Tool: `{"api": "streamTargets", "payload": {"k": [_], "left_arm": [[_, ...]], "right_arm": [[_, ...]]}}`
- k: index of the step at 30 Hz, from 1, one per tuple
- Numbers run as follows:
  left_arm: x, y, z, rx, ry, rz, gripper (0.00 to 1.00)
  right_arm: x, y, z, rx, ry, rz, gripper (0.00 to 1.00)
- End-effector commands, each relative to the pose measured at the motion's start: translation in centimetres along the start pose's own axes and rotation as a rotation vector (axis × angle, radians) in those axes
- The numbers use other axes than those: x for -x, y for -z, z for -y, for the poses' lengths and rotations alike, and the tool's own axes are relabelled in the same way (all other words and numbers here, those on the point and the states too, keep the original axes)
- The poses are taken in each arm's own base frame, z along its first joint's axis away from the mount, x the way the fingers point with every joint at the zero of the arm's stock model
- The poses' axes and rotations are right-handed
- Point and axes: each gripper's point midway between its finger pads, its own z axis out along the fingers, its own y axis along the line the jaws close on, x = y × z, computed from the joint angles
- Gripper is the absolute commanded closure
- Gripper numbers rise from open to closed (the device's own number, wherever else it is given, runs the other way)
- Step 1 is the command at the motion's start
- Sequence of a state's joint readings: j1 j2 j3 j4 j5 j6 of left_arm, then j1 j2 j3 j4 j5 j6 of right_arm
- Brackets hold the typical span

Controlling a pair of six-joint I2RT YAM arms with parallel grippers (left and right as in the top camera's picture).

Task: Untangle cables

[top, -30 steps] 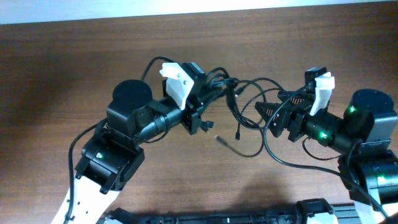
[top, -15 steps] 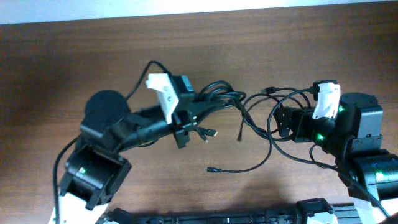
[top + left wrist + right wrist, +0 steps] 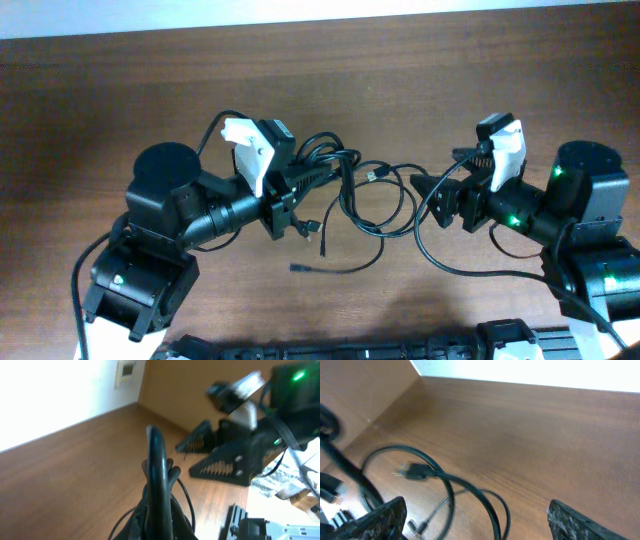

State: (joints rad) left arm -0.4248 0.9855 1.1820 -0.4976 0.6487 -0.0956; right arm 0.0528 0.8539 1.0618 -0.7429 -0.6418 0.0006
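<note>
Brown wooden table spreads under both arms. Left gripper is clamped on a bunch of the cables. Right gripper gapes wide and holds nothing, with loops lying just before it. One thin plug end trails free, but most loops cross between the grippers, so I judge the untangling barely begun. No writing or brand can be read.

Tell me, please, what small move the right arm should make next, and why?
Probably ease the right gripper forward and close on the loose cable loop just ahead. It is open and empty, while the left gripper holds the bunched cables, so a second grip would let the arms pull them apart.
</note>
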Motion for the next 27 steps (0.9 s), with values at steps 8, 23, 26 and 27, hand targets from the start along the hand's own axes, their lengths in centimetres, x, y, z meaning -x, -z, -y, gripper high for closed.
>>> {"api": "streamTargets", "payload": {"k": [8,23,26,27], "left_arm": [[-0.8,-1.8,2.9,-0.177,-0.001,-0.051,1.00],[-0.5,-6.0,6.6,-0.387,-0.081,-0.033,1.00],[-0.3,-6.0,6.6,-0.387,-0.087,-0.025,0.93],[-0.1,-6.0,6.7,-0.389,-0.094,-0.016,0.72]], "right_arm": [[2.5,1.8,-7.3,0.408,0.382,0.161,0.19],[2.6,1.8,-7.3,0.406,0.403,0.168,0.96],[2.5,1.8,-7.3,0.407,0.389,0.161,0.96],[2.4,1.8,-7.3,0.406,0.384,0.158,0.96]]}}
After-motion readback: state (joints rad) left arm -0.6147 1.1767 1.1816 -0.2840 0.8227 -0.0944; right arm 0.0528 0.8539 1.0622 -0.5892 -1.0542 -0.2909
